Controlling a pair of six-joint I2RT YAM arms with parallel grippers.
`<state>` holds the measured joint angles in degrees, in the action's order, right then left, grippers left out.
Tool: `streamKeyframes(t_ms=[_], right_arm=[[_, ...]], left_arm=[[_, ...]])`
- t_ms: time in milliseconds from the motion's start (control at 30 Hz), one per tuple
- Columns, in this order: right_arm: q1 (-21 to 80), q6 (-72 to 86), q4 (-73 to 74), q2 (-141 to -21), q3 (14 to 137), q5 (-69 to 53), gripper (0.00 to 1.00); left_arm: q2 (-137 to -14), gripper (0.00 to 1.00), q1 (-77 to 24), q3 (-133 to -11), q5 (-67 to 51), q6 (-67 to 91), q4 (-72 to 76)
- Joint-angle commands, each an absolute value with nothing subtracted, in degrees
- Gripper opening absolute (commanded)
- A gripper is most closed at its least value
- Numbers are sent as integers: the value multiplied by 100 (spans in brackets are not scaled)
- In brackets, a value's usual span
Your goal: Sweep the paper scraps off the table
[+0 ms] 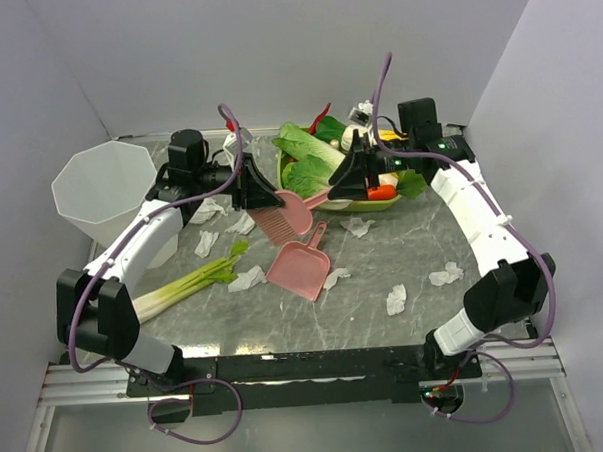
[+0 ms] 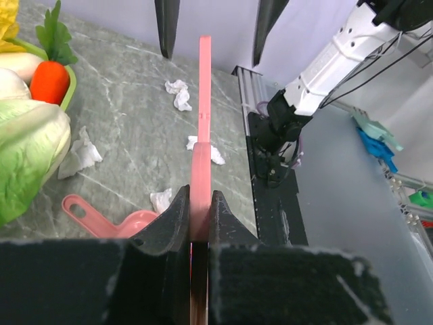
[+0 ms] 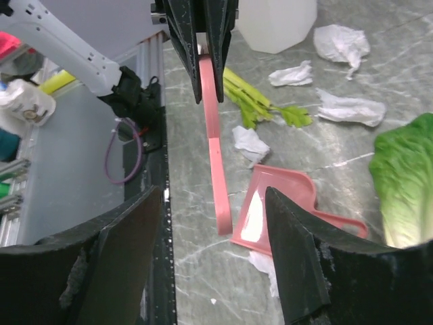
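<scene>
Left gripper (image 2: 201, 203) pinches pink brush (image 2: 204, 95), aimed rightward.

A paper scrap (image 3: 262, 265) lies partly behind the jaws.

scraps (image 1: 446, 274): small crumpled white paper bits, lying loose, apart from each other
spread: several toward the left rear, some mid-counter, two near the right front corner
counter (image 1: 412, 236): grey-green marble pattern, pale veins, flat
</scene>
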<state>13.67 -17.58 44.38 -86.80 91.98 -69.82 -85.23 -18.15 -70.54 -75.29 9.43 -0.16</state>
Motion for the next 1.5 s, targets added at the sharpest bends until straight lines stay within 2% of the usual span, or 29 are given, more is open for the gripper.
streamKeyframes(t_ms=[0,100,233,333,600,733,1100,1467], right_arm=[[1468,-1407,4096,-8964,9396,-7540,65],[1476,-1274,4104,-9053,9396,-7664,55],[1582,-1493,4341,-9114,9404,-7533,44],[1652,-1661,4491,-9149,9387,-7479,40],[1924,-1993,4605,-9105,9307,-7287,37],[2171,-2575,5062,-9149,9536,-6917,32],[2197,-2514,4966,-9106,9510,-6855,20],[2303,-2206,4641,-9000,9352,-6820,23]], left_arm=[[-8385,1,-1775,-6778,-7743,1879,1236],[-8402,1,-1705,-6531,-7743,2521,1896],[-8411,1,-1670,-6504,-7734,2514,1820],[-8411,1,-1626,-6565,-7734,2285,1600],[-8516,1,-1617,-6434,-7840,2654,1951],[-8569,1,-1617,-6486,-7884,2628,1890],[-8596,1,-1617,-6495,-7866,2487,1749],[-8569,1,-1617,-6425,-7813,2399,1687]])
